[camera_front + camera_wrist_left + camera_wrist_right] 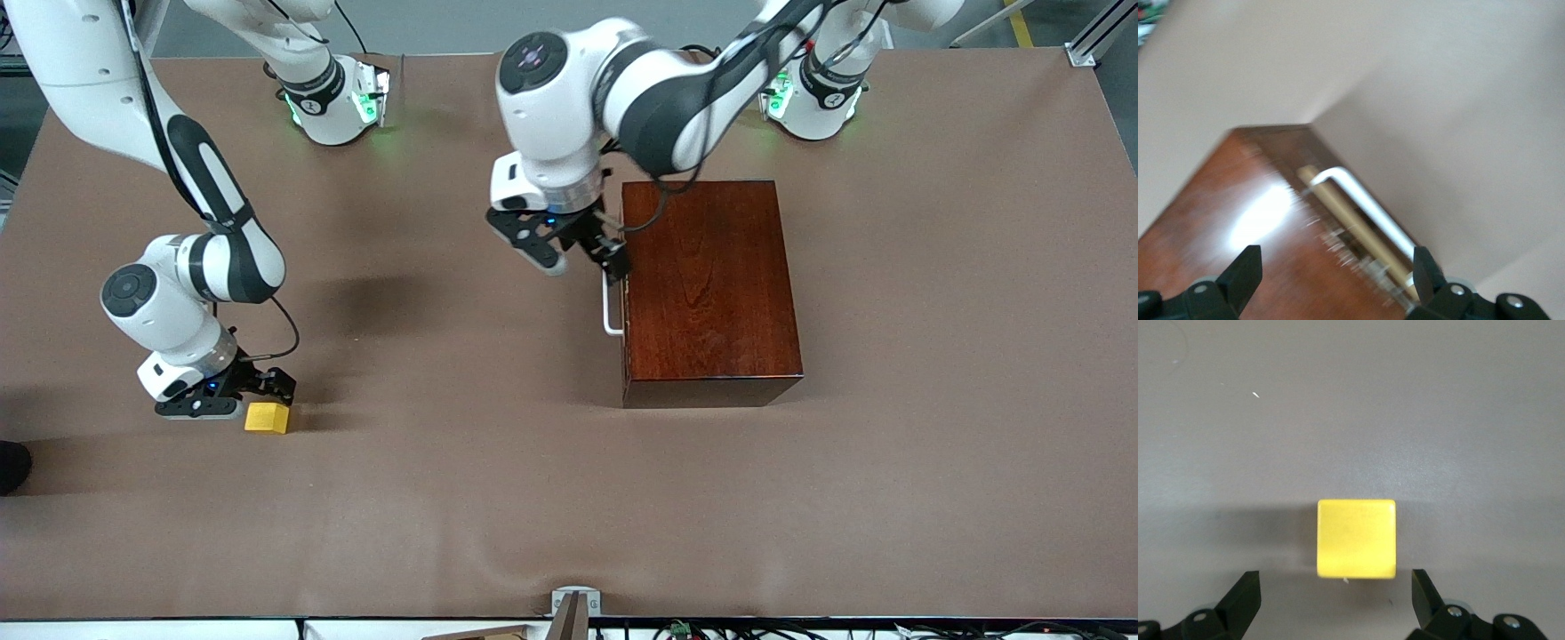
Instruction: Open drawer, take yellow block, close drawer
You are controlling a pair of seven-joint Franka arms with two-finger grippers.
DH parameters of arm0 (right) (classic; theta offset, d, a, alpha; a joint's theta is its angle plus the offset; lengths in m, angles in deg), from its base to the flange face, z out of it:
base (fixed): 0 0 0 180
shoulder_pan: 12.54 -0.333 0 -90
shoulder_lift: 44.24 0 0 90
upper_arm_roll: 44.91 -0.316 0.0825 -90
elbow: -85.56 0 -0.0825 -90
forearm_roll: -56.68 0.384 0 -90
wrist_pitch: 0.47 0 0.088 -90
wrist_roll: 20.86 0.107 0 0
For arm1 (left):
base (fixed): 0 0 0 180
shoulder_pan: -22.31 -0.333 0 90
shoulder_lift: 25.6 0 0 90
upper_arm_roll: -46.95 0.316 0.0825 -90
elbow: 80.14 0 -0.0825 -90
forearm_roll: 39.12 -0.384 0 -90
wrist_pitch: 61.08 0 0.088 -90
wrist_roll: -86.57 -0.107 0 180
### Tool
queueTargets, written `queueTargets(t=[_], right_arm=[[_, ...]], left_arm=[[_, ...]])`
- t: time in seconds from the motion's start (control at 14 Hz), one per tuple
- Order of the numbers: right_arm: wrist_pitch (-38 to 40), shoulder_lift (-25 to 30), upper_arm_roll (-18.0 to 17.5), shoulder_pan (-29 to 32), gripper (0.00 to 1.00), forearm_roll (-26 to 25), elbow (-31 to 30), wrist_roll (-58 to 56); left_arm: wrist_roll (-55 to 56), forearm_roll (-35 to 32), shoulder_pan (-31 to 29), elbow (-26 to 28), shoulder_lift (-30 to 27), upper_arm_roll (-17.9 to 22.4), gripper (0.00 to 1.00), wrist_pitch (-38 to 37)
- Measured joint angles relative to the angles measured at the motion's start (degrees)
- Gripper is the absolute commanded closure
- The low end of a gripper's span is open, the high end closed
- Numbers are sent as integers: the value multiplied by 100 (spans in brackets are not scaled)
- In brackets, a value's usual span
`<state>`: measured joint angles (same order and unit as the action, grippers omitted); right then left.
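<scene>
Yellow block (268, 418) lies on the brown worktop (933, 462) toward the right arm's end, well apart from the box, nothing touching it. Right pincer (233, 397) sits low just beside it, fingers (1245, 597) spread wide, holding nothing. Left pincer (582, 253) hovers over the white handle (610, 307) of the drawer (1345, 220), also spread open and empty. Drawer looks pushed in or nearly so, with a pale strip showing in the left wrist view. Reddish-brown wooden box (711, 289) stands mid-worktop.
</scene>
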<state>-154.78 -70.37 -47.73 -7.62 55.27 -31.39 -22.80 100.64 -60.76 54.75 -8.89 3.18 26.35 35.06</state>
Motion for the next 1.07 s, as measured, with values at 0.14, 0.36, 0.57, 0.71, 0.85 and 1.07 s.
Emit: queueTargets(t=[0.14, 0.36, 0.57, 0.71, 0.85, 1.07], right_arm=[[732, 414, -22, -46, 0, -2, 2, -3], [1711, 1149, -43, -179, 0, -2, 1, -2], [2652, 1826, -67, -235, 0, -2, 34, -2], [3443, 2211, -76, -305, 0, -3, 213, 0], [4413, 2537, -84, -418, 0, -2, 622, 37], [5420, 2847, -80, -455, 0, -3, 1177, 54]], left_arm=[[381, 23, -463, -7, -460, 7, 0, -340], [841, 279, -1180, -2, -1051, 11, 0, -738], [930, 1088, -2129, 79, -1492, 17, 0, -1258], [752, 1530, -2813, 333, -1771, 65, 0, -1350], [366, 1833, -3042, 671, -2066, 404, 0, -1347], [-164, 2132, -3023, 1230, -2487, 962, 0, -1218]])
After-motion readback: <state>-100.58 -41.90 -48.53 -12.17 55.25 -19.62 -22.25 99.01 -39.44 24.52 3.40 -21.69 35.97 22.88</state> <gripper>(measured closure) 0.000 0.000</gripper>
